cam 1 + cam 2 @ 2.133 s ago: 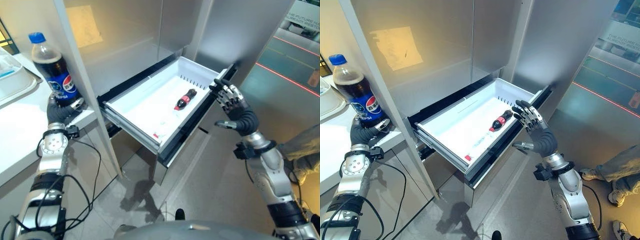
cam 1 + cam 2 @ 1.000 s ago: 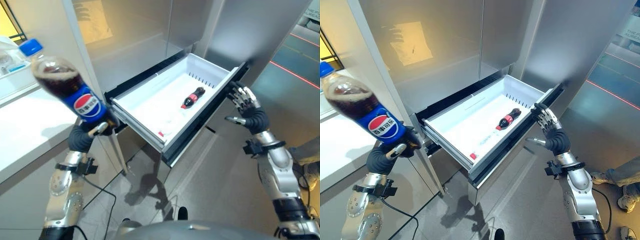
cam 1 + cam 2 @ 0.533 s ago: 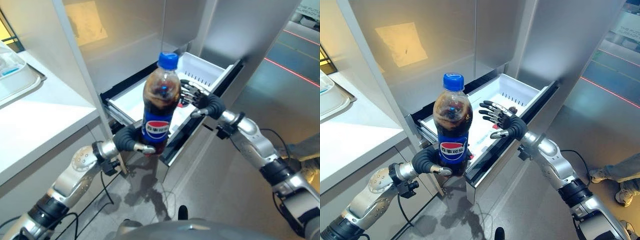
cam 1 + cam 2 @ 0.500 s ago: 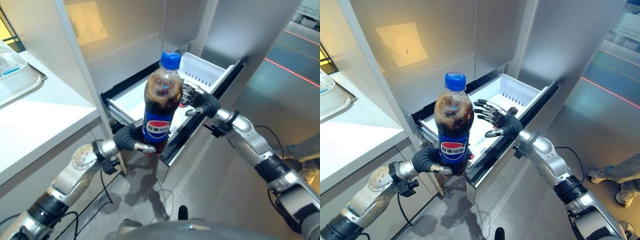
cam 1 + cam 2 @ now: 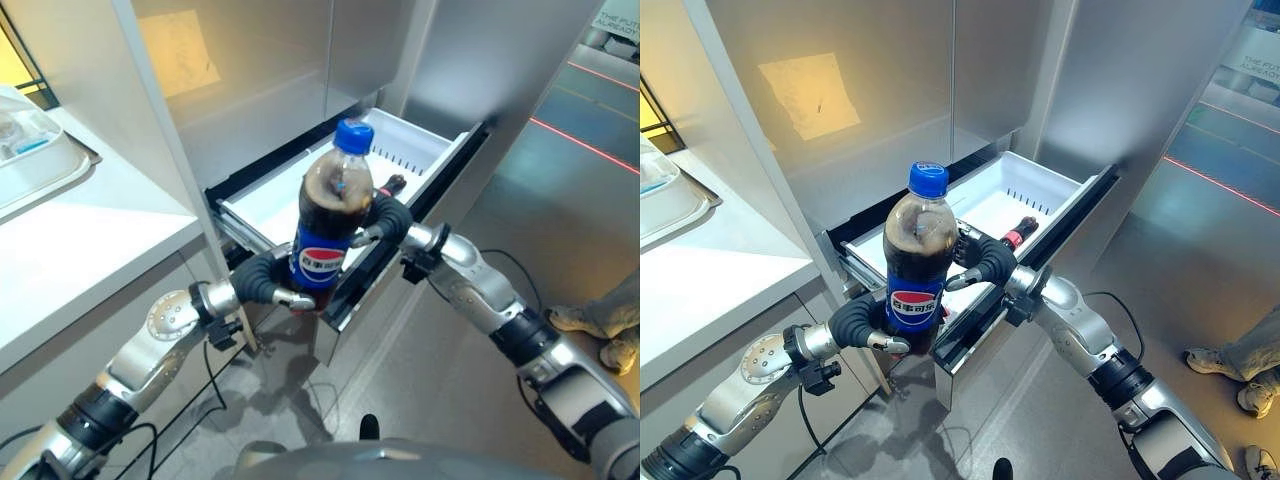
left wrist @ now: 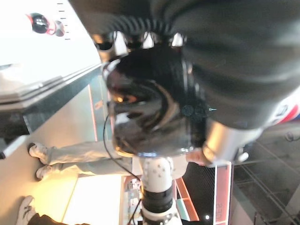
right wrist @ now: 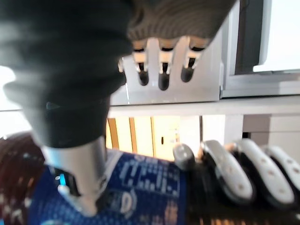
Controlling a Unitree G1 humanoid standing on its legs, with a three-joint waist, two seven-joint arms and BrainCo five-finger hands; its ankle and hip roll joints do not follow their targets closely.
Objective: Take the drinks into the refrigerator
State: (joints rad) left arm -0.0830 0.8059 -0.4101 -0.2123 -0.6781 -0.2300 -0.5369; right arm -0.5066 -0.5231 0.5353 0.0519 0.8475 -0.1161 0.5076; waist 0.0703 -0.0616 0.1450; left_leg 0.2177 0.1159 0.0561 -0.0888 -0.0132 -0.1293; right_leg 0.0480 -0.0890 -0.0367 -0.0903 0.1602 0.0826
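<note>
cola btl (image 5: pixel 917 268): upright, blue cap up, held in front of the open drawer at its near rim, abt centre of view
L hand (image 5: pixel 862 318): comes in from 8 o'clock, fingers curled round btl's lower body, below the label; carries the weight from low down, so btl stays vertical
R hand (image 5: pixel 982 262): reaches in from 4 o'clock, touches btl's upper side at its 3 o'clock; fingers look straightish, not closed on it; prob steadying or readying a handover
drawer (image 5: pixel 443 158): fridge's white bin, pulled out, open for loading
small btl (image 5: pixel 1018 233): red cap, lying flat in drawer at 1 o'clock of the cola btl
person (image 5: pixel 1241 368): legs + shoes at 4 o'clock, well apart
next (guess): lower btl into bin, lay beside small one
</note>
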